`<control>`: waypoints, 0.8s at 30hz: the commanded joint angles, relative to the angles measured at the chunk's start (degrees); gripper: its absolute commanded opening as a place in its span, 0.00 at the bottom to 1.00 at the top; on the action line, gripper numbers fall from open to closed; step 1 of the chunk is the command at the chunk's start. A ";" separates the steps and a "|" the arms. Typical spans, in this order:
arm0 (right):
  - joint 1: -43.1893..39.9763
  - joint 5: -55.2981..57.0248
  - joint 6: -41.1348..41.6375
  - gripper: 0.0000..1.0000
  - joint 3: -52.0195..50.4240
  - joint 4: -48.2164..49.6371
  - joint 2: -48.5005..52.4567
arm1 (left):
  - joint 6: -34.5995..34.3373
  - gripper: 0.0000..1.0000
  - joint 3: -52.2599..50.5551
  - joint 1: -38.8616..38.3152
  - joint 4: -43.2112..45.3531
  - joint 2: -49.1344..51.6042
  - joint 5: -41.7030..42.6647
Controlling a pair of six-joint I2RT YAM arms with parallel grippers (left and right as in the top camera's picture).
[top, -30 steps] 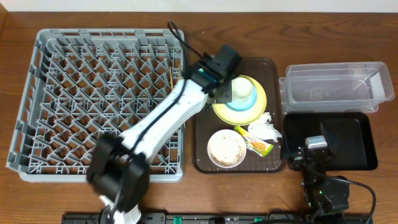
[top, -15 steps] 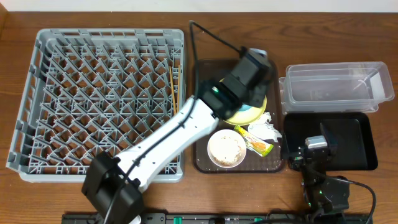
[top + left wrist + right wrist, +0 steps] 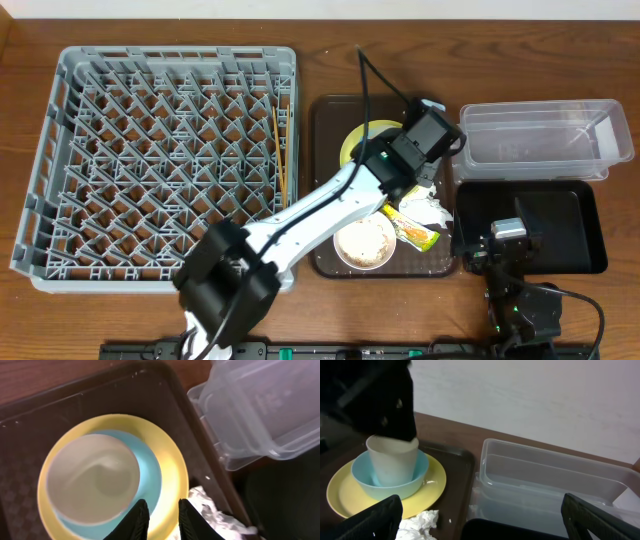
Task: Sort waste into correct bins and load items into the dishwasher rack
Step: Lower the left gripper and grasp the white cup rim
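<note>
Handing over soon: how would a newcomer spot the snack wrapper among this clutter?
Find the large grey plastic rack; right of it sits the dark brown rectangular serving tray. In its near right corner, between the round white bowl and the crumpled white paper napkin, lies the small snack wrapper, the only green-and-yellow strip.

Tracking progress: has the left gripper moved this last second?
Yes: the left gripper went rightward, from near the yellow plate toward the clear plastic tub.
</note>
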 commanded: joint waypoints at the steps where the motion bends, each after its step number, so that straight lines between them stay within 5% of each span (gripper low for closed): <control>1: 0.00 -0.02 -0.20 0.99 -0.07 -0.22 -0.15 | 2.10 0.25 0.26 0.09 0.83 1.70 -2.29; 24: 0.00 0.00 -0.17 0.99 -0.07 -0.22 -0.15 | 5.09 0.32 -0.35 0.85 3.93 4.42 -6.23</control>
